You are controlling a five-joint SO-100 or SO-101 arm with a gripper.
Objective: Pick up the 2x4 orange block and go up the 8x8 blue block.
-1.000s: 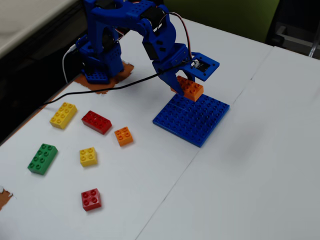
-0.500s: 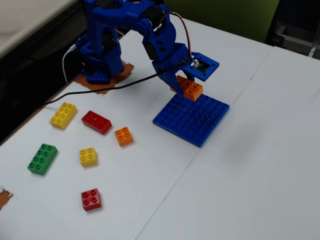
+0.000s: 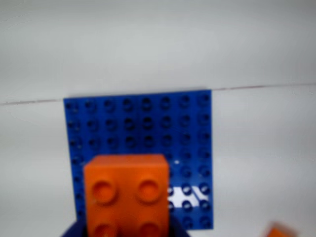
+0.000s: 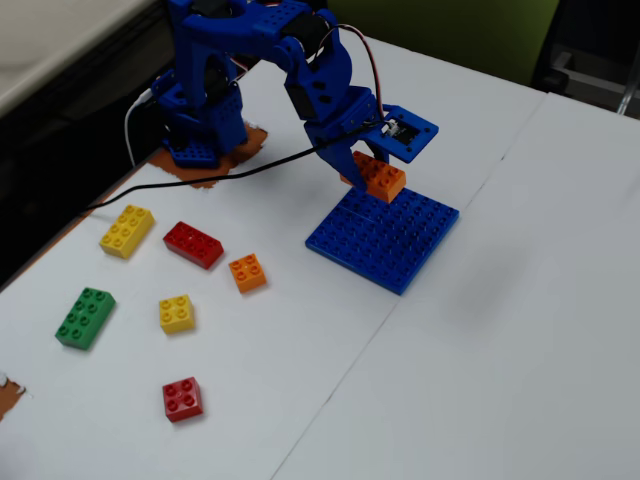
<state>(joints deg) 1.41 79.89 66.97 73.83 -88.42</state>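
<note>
The 2x4 orange block (image 4: 380,179) is held in my gripper (image 4: 366,172), just above the back edge of the 8x8 blue block (image 4: 388,238) in the fixed view. It does not touch the plate. In the wrist view the orange block (image 3: 126,190) fills the lower middle with its studs up. The dark blue jaws of my gripper (image 3: 126,232) flank it at the bottom edge. The blue plate (image 3: 143,123) lies behind and beneath it.
Loose bricks lie left of the plate in the fixed view: a small square orange brick (image 4: 247,272), a red 2x4 (image 4: 193,244), a yellow 2x4 (image 4: 127,230), a green 2x4 (image 4: 85,317), a yellow 2x2 (image 4: 177,313) and a red 2x2 (image 4: 182,398). The arm's base (image 4: 200,130) stands at the back left.
</note>
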